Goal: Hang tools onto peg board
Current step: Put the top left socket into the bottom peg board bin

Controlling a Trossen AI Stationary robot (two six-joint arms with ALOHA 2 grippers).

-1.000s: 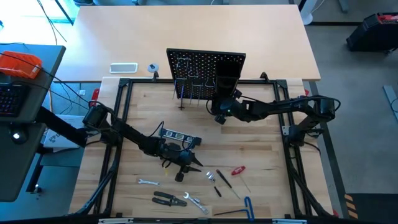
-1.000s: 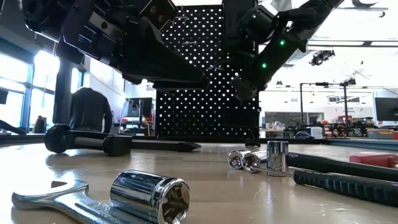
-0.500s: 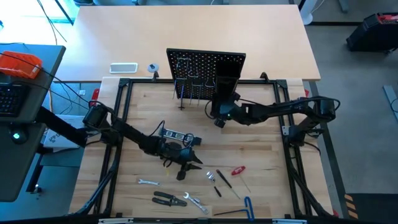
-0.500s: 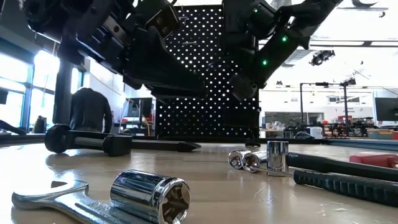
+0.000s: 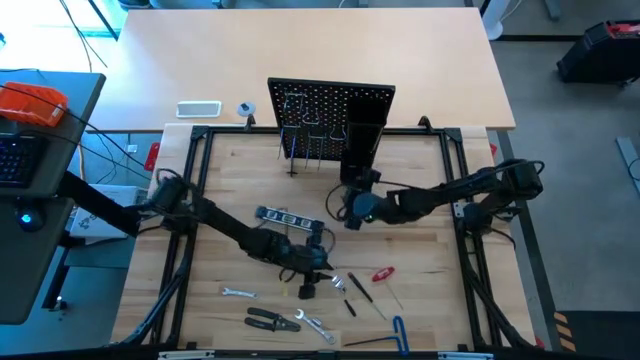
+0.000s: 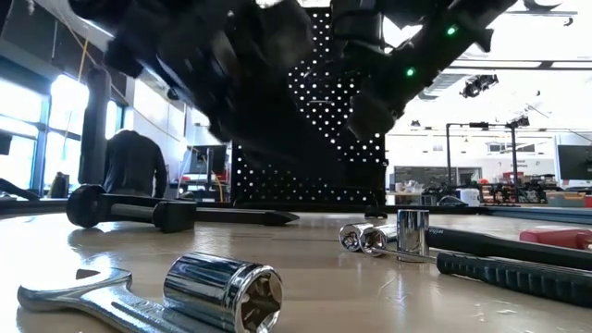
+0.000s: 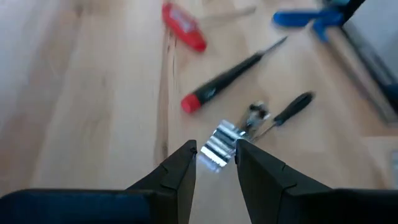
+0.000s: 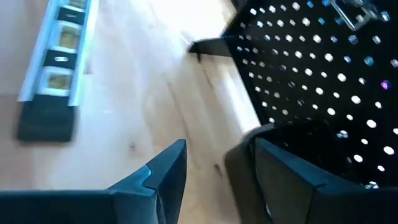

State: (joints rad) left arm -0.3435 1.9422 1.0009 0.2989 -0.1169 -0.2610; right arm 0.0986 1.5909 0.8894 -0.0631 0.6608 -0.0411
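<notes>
The black peg board (image 5: 330, 110) stands upright at the table's far edge, with a black box-shaped holder (image 5: 360, 140) on its right side. A silver level (image 5: 285, 217) lies on the wood in front of it. My left gripper (image 5: 325, 268) hovers open near the table's middle; in the left wrist view its narrow gap (image 7: 216, 148) stands over small silver metal bits (image 7: 239, 127) without touching them. A red-handled screwdriver (image 7: 183, 25) and a blue-handled hex key (image 7: 311, 15) lie beyond. My right gripper (image 5: 337, 205) is open (image 8: 217, 146) with nothing in it, in front of the peg board (image 8: 311, 62).
Along the near edge lie a small wrench (image 5: 238, 293), black-handled pliers (image 5: 272, 320), another wrench (image 5: 315, 325) and the blue-handled hex key (image 5: 307, 290). A chrome socket (image 6: 227, 291) and a wrench (image 6: 65, 296) sit close to the low camera. A black frame (image 5: 195, 200) borders the table.
My left gripper has moved a little toward the table's right, over the small metal bits, sinking slightly and rolling. My right gripper has swung away from the peg board toward the near edge.
</notes>
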